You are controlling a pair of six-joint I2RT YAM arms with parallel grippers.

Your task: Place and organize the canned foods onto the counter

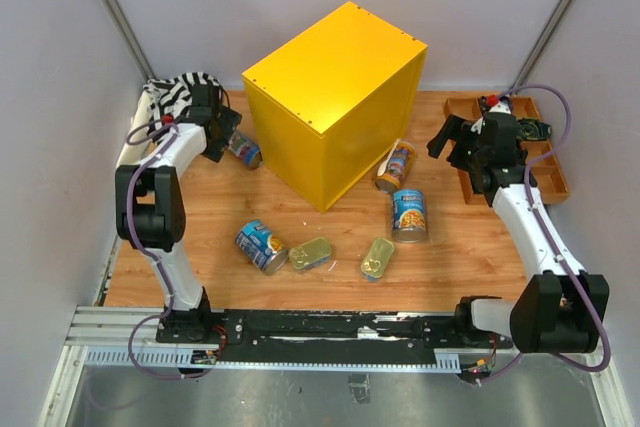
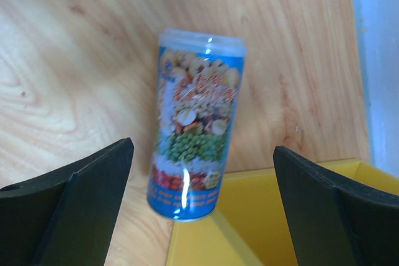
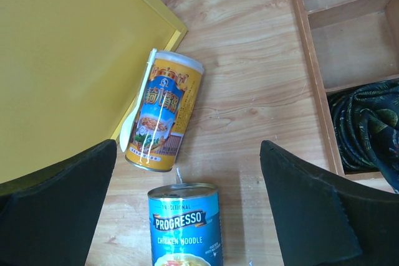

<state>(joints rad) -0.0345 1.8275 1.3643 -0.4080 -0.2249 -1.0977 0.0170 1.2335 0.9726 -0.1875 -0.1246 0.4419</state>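
Observation:
The yellow counter (image 1: 335,97) stands at the back middle of the table. A slim blue-labelled can (image 1: 243,150) lies by its left side; in the left wrist view it (image 2: 196,129) lies on the wood, its base at the counter (image 2: 280,216). My left gripper (image 1: 230,135) (image 2: 202,147) hovers over it, open and empty. A slim orange can (image 1: 396,165) (image 3: 163,111) lies against the counter's right side (image 3: 62,60). A wide Progresso can (image 1: 409,214) (image 3: 186,225) lies on its side near it. My right gripper (image 1: 447,139) (image 3: 187,147) is open above both. Another wide blue can (image 1: 261,246) lies on its side beside two golden tins (image 1: 311,253) (image 1: 377,258).
A brown compartmented tray (image 1: 550,172) (image 3: 312,60) sits at the right edge, with a dark cloth (image 3: 368,123) and small gadgets in it. A zebra-striped cloth (image 1: 175,92) lies at the back left corner. Grey walls close in the table on three sides.

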